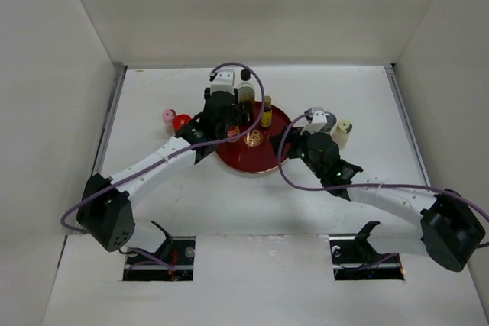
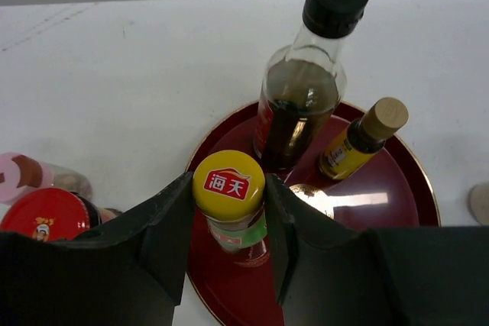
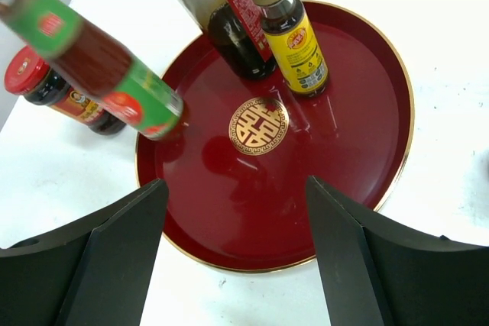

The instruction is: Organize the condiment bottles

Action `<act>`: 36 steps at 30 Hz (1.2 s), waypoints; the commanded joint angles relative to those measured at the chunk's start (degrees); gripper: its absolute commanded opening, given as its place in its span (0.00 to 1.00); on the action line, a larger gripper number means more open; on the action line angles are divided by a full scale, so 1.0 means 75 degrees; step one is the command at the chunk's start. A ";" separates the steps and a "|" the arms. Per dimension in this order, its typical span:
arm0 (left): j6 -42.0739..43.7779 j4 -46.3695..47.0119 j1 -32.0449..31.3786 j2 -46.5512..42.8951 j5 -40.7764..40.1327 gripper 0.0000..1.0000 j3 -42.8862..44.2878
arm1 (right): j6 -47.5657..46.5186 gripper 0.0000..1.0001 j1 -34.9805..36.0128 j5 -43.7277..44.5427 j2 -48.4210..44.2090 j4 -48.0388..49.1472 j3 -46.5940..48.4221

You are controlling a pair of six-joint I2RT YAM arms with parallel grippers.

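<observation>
My left gripper (image 2: pixel 229 215) is shut on the yellow-capped red sauce bottle (image 2: pixel 228 188), gripping it just under the cap. The bottle is over the left part of the round red tray (image 2: pixel 382 196); whether its base touches I cannot tell. On the tray's far side stand the tall dark-filled black-capped bottle (image 2: pixel 302 97) and the small amber bottle (image 2: pixel 359 139). Left of the tray, on the table, are a red-lidded jar (image 2: pixel 46 211) and a pink shaker (image 2: pixel 19 177). My right gripper (image 3: pixel 237 196) is open and empty over the tray's near-right rim (image 3: pixel 344 188).
A silver shaker (image 1: pixel 330 121) and a cream-topped shaker (image 1: pixel 342 131) stand on the table right of the tray (image 1: pixel 260 159), beside my right wrist. White walls enclose the table at the back and on both sides.
</observation>
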 commanded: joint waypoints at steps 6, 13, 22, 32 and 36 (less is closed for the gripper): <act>-0.0091 0.1628 -0.0081 0.0209 -0.0115 0.18 0.0017 | 0.0100 0.79 -0.0092 -0.0051 -0.0047 0.0514 0.0014; -0.0079 0.2237 -0.0081 0.0608 -0.0209 0.21 -0.0604 | 0.0111 0.79 -0.0127 -0.0051 0.0059 0.0514 0.0026; -0.0068 0.2344 -0.0222 0.0398 -0.0431 0.60 -0.0815 | 0.0111 0.83 -0.0162 -0.0063 0.0071 0.0514 0.0026; -0.0312 0.1069 -0.0176 -0.1838 -0.1087 0.86 -0.1705 | 0.0111 0.85 -0.0162 -0.0075 -0.0011 0.0514 0.0003; -0.1062 -0.0291 0.0409 -0.2636 -0.1123 0.86 -0.2244 | 0.0111 0.88 -0.0174 -0.0075 0.0000 0.0514 0.0003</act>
